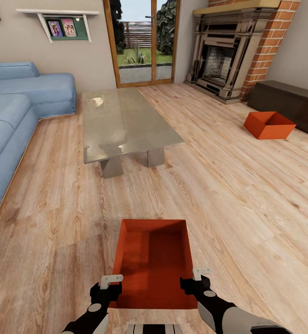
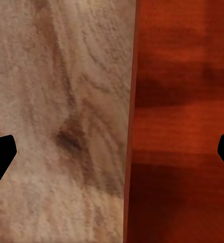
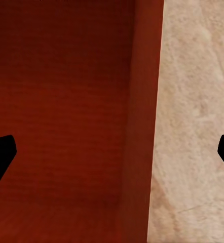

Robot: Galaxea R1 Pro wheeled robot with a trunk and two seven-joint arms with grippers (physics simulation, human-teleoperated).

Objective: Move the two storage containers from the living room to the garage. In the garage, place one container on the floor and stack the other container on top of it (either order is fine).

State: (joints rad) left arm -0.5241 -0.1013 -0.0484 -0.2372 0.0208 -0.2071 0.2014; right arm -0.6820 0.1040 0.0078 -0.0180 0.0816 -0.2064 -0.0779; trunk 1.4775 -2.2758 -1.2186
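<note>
A: Head view?
B: An open orange-red rectangular bin (image 1: 151, 264) is sitting on the light wood-plank floor (image 1: 237, 195); the left gripper (image 1: 111, 284) and right gripper (image 1: 196, 277) are straddling its side walls. A second orange-red bin (image 1: 269, 125) is lying near the brick fireplace (image 1: 237, 46), beyond the glass coffee table (image 1: 124, 123).

A: Left wrist?
B: Jaws are standing spread across the wall.

A: Right wrist?
B: Same, jaws spread.

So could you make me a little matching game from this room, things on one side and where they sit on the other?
Things:
1. near bin
2. far bin
3. sofa
4. fireplace

Places:
A. along the left wall
B. between the two grippers, on the wood floor
C. far right corner, framed in brick
D. on the floor at right, by a dark cabinet

Pairs: 1-B, 2-D, 3-A, 4-C
</note>
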